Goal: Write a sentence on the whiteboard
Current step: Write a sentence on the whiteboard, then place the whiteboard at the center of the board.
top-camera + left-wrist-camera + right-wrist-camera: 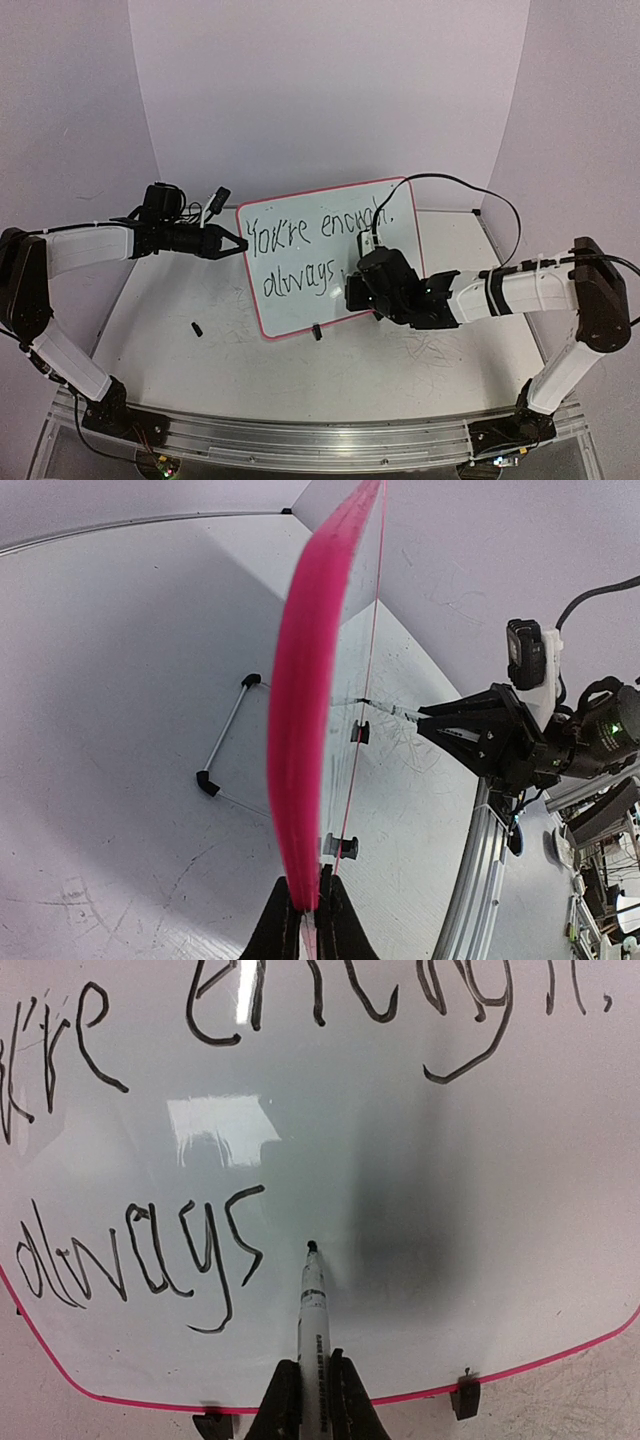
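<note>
The whiteboard (320, 255) stands tilted at mid-table, white with a red-pink rim. The sentence (300, 250) on it reads "You're enough." over "always". My left gripper (238, 243) is shut on the board's left edge; in the left wrist view (308, 905) its jaws pinch the pink rim (305, 740) seen edge-on. My right gripper (358, 285) is shut on a white marker (314, 1310). The marker's black tip (311, 1247) touches the board just right of the "s" in "always" (140, 1260). The board fills the right wrist view (400, 1160).
A small black marker cap (197, 327) lies on the table left of the board. The board's black clip feet (463, 1398) rest on the tabletop, and its wire stand (225, 735) reaches behind it. The aluminium rail (300, 430) runs along the near edge.
</note>
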